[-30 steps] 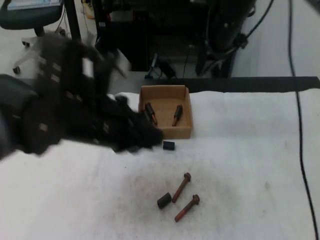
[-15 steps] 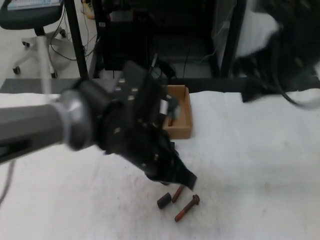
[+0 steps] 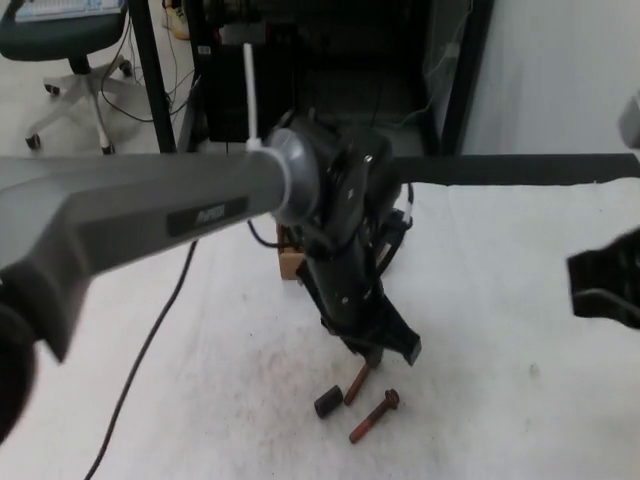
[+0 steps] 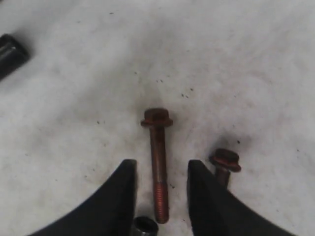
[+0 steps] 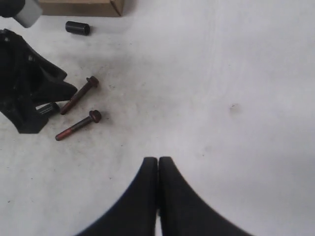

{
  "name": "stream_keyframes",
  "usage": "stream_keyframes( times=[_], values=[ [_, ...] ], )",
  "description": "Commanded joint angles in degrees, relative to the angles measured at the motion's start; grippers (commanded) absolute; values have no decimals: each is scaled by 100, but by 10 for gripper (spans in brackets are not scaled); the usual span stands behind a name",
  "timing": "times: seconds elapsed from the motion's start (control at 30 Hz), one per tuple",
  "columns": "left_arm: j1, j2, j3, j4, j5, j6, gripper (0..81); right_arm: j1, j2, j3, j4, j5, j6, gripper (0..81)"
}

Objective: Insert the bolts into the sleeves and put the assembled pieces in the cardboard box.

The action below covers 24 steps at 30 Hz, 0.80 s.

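the left hand (image 4: pixel 161 164) hung low over the table (image 4: pixel 256 59), its fingers apart on either side of one bolt (image 4: pixel 157 142). a second bolt (image 4: pixel 225 162) lay just beside, and a sleeve (image 4: pixel 145 227) near the first bolt's tip. the right hand (image 5: pixel 158 164), fingers together, hovered well apart from them.

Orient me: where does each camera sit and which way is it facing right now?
High view: behind the arms, looking forward and down over the bench; left claw above a bolt.
Left wrist view: on that wrist, looking down at the bench; its open claw straddles that bolt.
Right wrist view: on the right wrist, facing the bench; right claw shut.
Shared: all show that bolt and a second bolt.
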State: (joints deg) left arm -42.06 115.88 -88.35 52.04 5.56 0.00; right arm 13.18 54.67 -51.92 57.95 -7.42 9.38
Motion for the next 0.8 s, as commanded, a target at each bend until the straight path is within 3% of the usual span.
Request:
stream_keyframes(
  times=[0.0, 0.13, 0.37, 0.77],
  values=[
    [-22, 18, -218, 113, -249, 0, 359, -481, -273, 35, 145, -322, -339, 8],
    [-47, 63, -320, 129, -247, 477, 359, -844, -364, 35, 101, -708, -343, 8],
    [-234, 187, -320, 631, -247, 1660, 359, -856, -365, 35, -2, -772, -343, 8],
    [-277, 322, -294, 100, -247, 620, 359, -856, -365, 35, -3, -772, -343, 8]
  ],
)
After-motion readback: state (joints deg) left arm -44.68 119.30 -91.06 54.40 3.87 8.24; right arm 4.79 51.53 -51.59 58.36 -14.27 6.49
